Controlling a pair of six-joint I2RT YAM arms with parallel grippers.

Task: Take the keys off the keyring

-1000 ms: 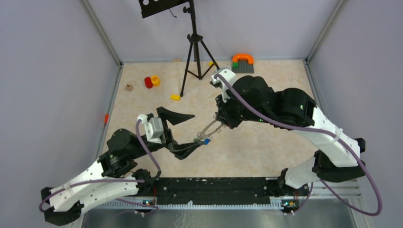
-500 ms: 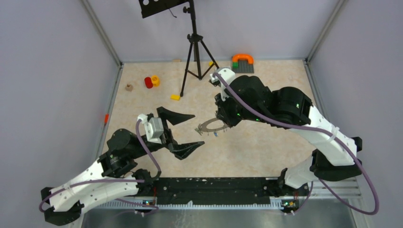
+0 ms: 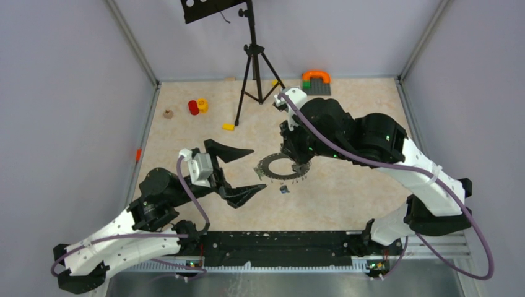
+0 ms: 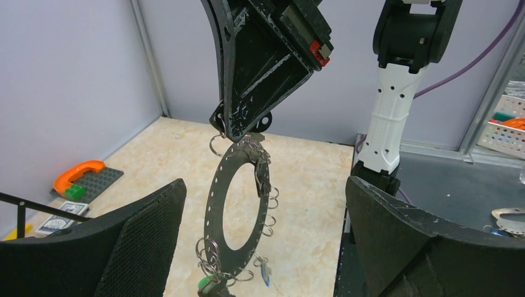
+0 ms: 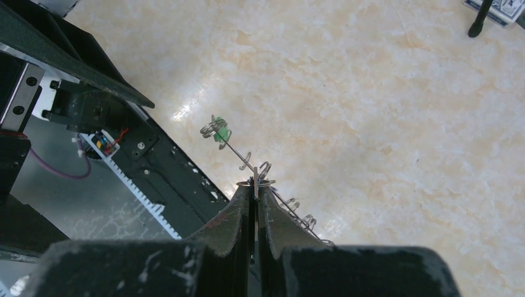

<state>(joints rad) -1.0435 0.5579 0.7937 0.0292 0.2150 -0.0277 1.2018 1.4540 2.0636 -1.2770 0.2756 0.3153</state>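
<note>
Mid-frame, the right gripper [image 4: 240,127], clamped on the rim of the keyring [image 4: 215,204], dangled it with keys [image 4: 265,273] at its lower edge. The left gripper [image 3: 255,168] gaped empty beside it, probably due to pinch one key and pull.

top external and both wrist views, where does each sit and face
Top external: above, behind the robot, looking down on the table; left arm, right arm show.
Left wrist: on the left arm, facing the keyring; open left hand frames it.
Right wrist: looking down along the shut right hand at the table.
All share the keyring.
</note>
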